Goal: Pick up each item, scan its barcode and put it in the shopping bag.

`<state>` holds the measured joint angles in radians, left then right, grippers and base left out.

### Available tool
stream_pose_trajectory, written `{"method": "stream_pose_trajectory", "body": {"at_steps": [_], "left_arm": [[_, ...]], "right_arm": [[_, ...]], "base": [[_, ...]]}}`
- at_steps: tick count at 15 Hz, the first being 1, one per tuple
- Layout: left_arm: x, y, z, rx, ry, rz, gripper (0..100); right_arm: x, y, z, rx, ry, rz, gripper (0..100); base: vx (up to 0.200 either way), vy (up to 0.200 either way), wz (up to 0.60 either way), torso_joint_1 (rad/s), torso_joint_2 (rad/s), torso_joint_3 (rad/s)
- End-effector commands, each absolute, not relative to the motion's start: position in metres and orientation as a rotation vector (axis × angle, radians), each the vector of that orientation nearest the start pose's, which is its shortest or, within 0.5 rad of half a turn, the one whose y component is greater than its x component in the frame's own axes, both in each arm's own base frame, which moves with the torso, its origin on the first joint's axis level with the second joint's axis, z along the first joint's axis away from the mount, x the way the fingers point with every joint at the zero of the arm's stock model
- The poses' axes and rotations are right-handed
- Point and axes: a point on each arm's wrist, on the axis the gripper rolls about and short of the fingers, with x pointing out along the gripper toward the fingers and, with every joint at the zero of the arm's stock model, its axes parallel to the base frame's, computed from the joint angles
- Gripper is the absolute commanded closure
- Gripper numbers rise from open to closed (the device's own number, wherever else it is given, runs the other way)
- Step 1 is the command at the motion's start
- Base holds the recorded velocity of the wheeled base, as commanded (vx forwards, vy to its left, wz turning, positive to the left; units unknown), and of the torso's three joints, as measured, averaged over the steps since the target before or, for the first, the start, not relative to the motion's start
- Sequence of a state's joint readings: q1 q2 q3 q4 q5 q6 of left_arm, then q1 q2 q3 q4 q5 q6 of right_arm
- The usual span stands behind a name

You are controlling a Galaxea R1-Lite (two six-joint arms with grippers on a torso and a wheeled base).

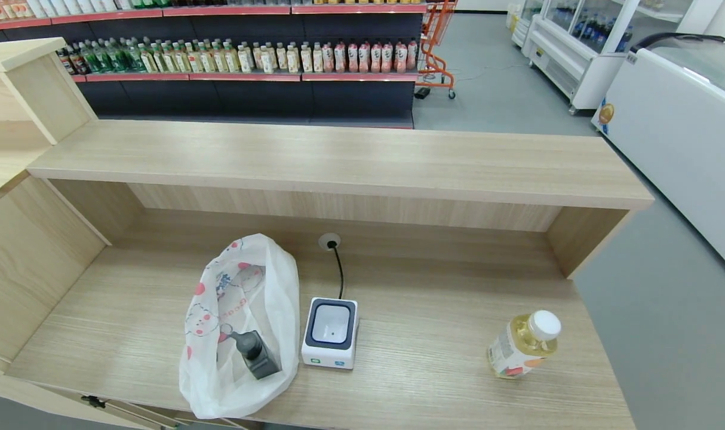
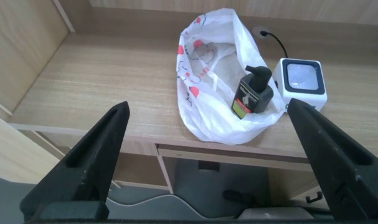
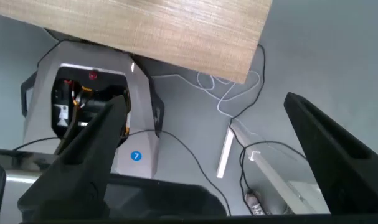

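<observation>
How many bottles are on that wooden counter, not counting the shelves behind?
2. A dark pump bottle sits inside the shopping bag, left of the scanner; a yellow bottle stands near the counter's right end. The bag's folds could hide more.

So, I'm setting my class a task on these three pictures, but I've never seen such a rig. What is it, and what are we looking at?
It is a two-armed robot at a shop counter. The large picture comes from a camera on its head. The two small ones come from cameras on its wrists, each looking out between the fingers of an open gripper: the left gripper and the right gripper. On the counter are a shopping bag with a dark bottle inside, a barcode scanner and a yellow bottle. Nothing is held.
</observation>
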<state>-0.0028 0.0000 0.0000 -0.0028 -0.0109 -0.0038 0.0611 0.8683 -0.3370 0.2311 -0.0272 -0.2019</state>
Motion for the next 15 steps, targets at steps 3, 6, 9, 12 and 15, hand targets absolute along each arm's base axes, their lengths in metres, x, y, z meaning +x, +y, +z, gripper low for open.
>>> {"method": "stream_pose_trajectory", "body": {"at_steps": [3, 6, 9, 12, 15], "left_arm": [[-0.023, 0.0, 0.076, -0.005, -0.003, -0.014, 0], [-0.023, 0.0, 0.076, -0.005, -0.002, -0.012, 0], [-0.023, 0.0, 0.076, -0.005, -0.002, -0.014, 0], [-0.023, 0.0, 0.076, -0.005, -0.003, -0.014, 0], [-0.023, 0.0, 0.076, -0.005, -0.003, -0.012, 0]], "right_arm": [[0.085, 0.013, 0.127, -0.259, 0.787, 0.202, 0], [0.103, 0.02, 0.117, -0.231, 0.858, 0.221, 0], [0.123, 0.024, 0.113, -0.21, 0.826, 0.209, 0], [0.139, 0.025, 0.102, -0.214, 0.837, 0.201, 0], [0.151, 0.027, 0.092, -0.224, 0.86, 0.203, 0]], "base": [[0.0, 0.0, 0.0, 0.0, 0.0, 0.0], [0.0, 0.0, 0.0, 0.0, 0.0, 0.0], [0.0, 0.0, 0.0, 0.0, 0.0, 0.0], [0.0, 0.0, 0.0, 0.0, 0.0, 0.0], [0.0, 0.0, 0.0, 0.0, 0.0, 0.0]]}}
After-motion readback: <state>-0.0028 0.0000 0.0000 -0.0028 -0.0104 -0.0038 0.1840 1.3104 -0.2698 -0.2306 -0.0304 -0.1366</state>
